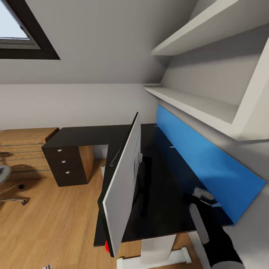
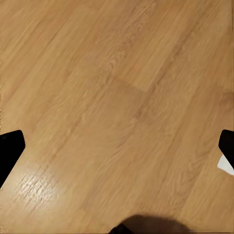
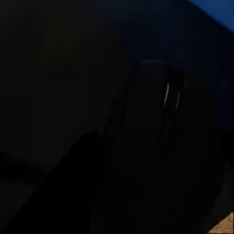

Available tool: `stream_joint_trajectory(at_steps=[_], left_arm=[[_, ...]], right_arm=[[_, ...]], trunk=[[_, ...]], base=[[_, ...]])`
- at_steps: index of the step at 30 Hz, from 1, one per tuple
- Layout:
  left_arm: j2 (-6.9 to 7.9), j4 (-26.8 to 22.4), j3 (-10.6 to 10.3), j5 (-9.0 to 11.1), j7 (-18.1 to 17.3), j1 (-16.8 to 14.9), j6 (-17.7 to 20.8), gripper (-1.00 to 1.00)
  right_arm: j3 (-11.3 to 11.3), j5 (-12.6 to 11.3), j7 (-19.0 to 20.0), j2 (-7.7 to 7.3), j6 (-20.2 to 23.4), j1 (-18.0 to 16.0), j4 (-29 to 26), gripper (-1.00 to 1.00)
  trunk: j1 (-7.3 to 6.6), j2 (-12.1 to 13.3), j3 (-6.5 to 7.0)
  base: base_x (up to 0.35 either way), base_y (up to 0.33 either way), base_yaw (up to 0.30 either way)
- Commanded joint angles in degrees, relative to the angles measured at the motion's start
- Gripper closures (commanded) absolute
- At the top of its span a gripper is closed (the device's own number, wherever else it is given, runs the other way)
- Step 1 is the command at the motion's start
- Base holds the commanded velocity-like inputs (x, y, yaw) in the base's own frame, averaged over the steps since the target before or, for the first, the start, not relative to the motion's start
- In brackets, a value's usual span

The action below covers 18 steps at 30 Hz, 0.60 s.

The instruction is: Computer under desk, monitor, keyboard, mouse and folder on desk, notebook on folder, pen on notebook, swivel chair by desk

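Note:
The monitor (image 1: pixel 125 183) stands on the black L-shaped desk (image 1: pixel 86 135), its light grey back towards me and its black stand (image 1: pixel 144 179) behind it. My right gripper (image 1: pixel 197 197) hovers low over the desk's near right end, beside the blue wall panel; whether it is open is not visible. In the right wrist view the desktop is almost black, with a dark rounded shape and a thin glint (image 3: pixel 170 95) that I cannot identify. My left gripper (image 2: pixel 117 148) is open over bare wooden floor, its black fingertips (image 2: pixel 9 151) wide apart. Part of the swivel chair (image 1: pixel 5 183) shows at the far left.
A long blue panel (image 1: pixel 209 164) runs along the wall behind the desk, under white shelves (image 1: pixel 194 104). Dark drawers with silver knobs (image 1: pixel 63 161) close the desk's far arm. A light wooden low cabinet (image 1: pixel 22 147) stands at the left. A small red spot (image 1: pixel 107 246) shows at the monitor's lower near corner.

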Motion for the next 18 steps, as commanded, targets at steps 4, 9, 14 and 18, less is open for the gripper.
stream_joint_trajectory(at_steps=[4, 9, 14, 18], left_arm=[[0.04, -0.2, -1.4, -1.0, 0.2, 0.0, 0.2, -1.00], [0.03, -0.2, -1.6, -1.3, 0.2, 0.0, 0.2, -1.00], [0.04, -0.1, -1.7, -1.5, 0.2, 0.0, 0.3, -1.00], [0.00, -0.1, -1.7, -2.6, 0.1, 0.0, 0.3, -1.00]], right_arm=[[3.8, -0.1, -0.8, 1.71, 4.2, 9.4, -9.8, 1.00], [10.7, 4.2, -1.1, 1.53, -1.3, 17.0, -10.3, 1.00], [13.4, 8.6, -1.1, 1.68, -11.5, 24.3, -7.7, 1.00], [15.4, 9.6, -1.0, 1.74, -19.5, 25.1, 0.4, 1.00]], trunk=[[-0.88, 1.6, 0.65], [-1.98, 3.6, 1.55], [-3.08, 5.6, 2.45], [-3.96, 7.2, 3.17]], base=[[-0.211, 0.031, 0.000], [-0.322, 0.086, 0.000], [-0.336, 0.095, 0.000], [-0.335, 0.094, 0.000]])
